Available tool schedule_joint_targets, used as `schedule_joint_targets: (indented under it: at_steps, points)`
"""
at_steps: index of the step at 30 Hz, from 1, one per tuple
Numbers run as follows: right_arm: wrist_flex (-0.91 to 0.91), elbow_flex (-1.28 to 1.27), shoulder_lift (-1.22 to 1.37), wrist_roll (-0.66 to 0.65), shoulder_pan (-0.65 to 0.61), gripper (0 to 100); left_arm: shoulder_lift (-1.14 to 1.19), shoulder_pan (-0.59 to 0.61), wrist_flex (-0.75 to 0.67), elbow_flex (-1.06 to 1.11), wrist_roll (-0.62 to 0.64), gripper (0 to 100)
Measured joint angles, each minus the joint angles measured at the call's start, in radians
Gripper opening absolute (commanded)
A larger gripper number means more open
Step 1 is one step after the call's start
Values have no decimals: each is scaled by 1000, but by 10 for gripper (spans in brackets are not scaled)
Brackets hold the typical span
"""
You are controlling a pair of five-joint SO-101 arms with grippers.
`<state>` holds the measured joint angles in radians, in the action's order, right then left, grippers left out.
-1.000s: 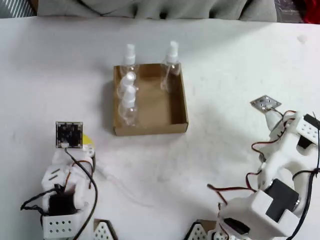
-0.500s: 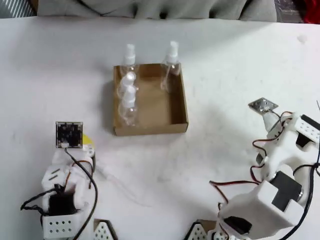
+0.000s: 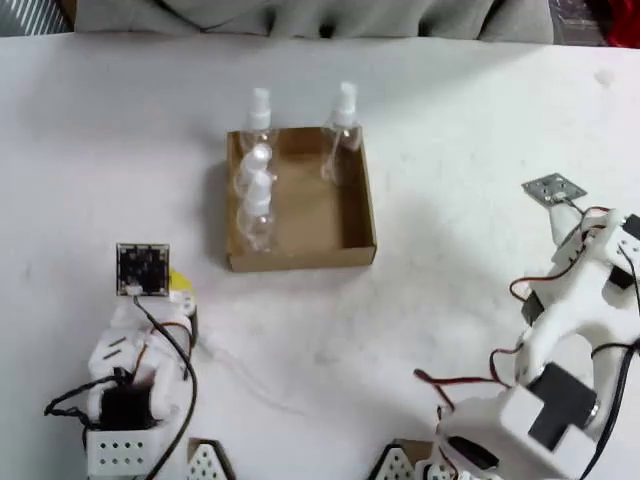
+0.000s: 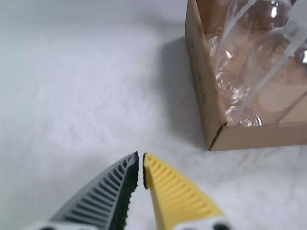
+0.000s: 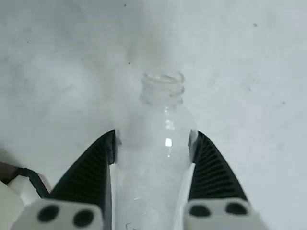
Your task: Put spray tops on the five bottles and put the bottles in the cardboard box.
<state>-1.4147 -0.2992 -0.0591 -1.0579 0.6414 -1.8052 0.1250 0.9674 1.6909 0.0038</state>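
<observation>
An uncapped clear bottle (image 5: 162, 103) sits between the black fingers of my right gripper (image 5: 153, 138), which is shut on its body; its open neck points away over the bare white table. The right arm (image 3: 575, 310) is at the table's right side. The cardboard box (image 3: 355, 215) stands mid-table and holds several clear bottles with white spray tops (image 3: 259, 170), two of them upright at the back wall (image 3: 345, 103). My left gripper (image 4: 141, 162) hovers low over the table near the box's front left corner (image 4: 211, 129), its grey and yellow fingers shut on nothing.
The left arm (image 3: 135, 350) is at the near left. A thin clear tube (image 3: 250, 378) appears to lie on the table right of that arm. Open white table surrounds the box. Grey fabric runs along the far edge (image 3: 300, 15).
The right arm has swung to the right and away from the box. The left arm has barely moved. The box and its bottles have not moved.
</observation>
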Motion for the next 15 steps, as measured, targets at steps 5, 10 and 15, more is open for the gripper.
schedule_joint_targets:
  at_steps: [5, 10, 15]
  points:
    - [-32, 0, -37, 0, -5, 15, -3, -40, 121, -29, 14, 22]
    - [-40, 0, -37, 2, -3, 15, 0, -49, 149, -32, 17, 116]
    - [-40, -8, -41, 2, -3, 15, 52, -57, 149, -95, 35, 117]
